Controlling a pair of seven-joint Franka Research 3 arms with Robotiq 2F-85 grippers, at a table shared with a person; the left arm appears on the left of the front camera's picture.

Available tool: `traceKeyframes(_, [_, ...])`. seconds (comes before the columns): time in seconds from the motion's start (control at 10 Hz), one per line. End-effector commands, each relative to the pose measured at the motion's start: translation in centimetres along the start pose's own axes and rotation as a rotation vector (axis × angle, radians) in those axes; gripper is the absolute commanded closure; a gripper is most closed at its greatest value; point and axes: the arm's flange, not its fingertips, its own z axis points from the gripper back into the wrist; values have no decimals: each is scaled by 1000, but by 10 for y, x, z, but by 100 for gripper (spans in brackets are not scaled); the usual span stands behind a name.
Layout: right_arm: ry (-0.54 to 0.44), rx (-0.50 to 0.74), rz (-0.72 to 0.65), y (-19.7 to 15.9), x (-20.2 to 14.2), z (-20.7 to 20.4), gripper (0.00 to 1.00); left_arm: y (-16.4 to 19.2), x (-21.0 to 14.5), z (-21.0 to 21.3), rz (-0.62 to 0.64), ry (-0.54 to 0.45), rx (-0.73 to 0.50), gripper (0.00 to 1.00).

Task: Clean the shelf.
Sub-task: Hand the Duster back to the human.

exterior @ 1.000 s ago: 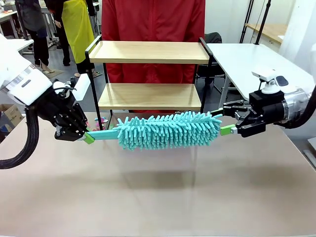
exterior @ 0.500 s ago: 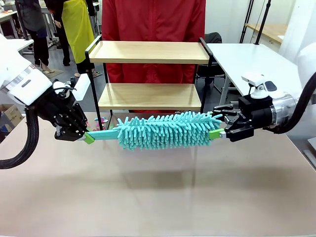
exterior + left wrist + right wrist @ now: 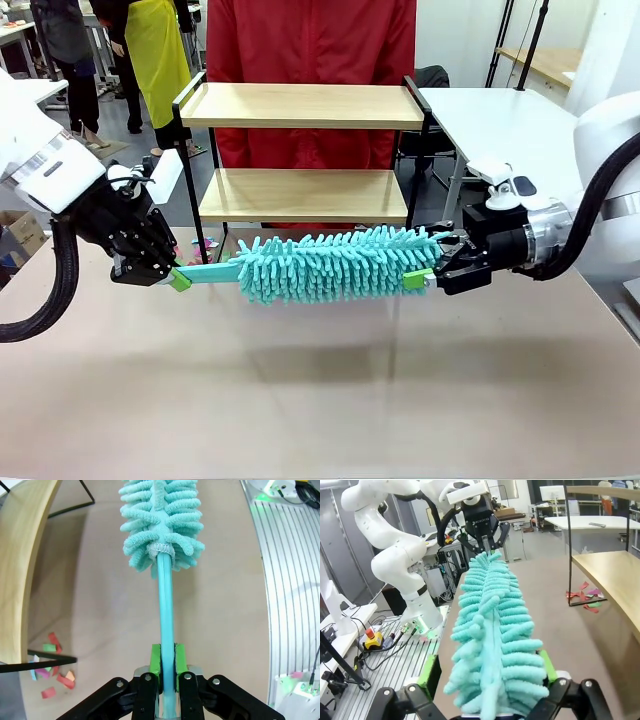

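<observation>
Above the beige tabletop, the left gripper is clamped on the flat teal handle of a microfibre duster; in the left wrist view, both green pads press against the handle's sides. The duster is held roughly level, clear of the table, its fringed head pointing right. At the head's right end, the right gripper has its jaws spread wide, one finger on each side of the fringe; in the right wrist view the teal head passes between the two green pads, and contact cannot be confirmed. Just beyond the duster, at the far edge, stands the shelf, both wooden boards bare. Behind it is a person in a red garment. Coloured paper scraps lie near the shelf's foot.
</observation>
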Motion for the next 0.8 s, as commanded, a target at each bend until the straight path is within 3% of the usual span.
traceKeyframes(0.0, [-27, -29, 38, 5, -8, -7, 0, -1, 3, 3, 10, -30, 0, 87])
traceKeyframes(0.1, [-15, -28, 42, 6, -8, -8, 60, -1, 3, 3, 10, -30, 0, 87])
traceKeyframes(0.2, [-13, -25, 49, 5, -8, -7, 60, -1, 3, 3, 10, -30, 0, 87])
traceKeyframes(0.3, [-12, -21, 47, 4, -8, -6, 100, -1, 3, 3, 10, -30, 0, 87])
traceKeyframes(0.4, [-8, -17, 51, 4, -8, -6, 66, -1, 3, 3, 10, -30, 0, 87])
traceKeyframes(0.5, [-2, -13, 59, 4, -8, -5, 100, -1, 3, 3, 10, -30, 0, 87])
traceKeyframes(0.7, [2, -4, 66, 3, -9, -5, 100, -1, 3, 3, 10, -30, 0, 87])
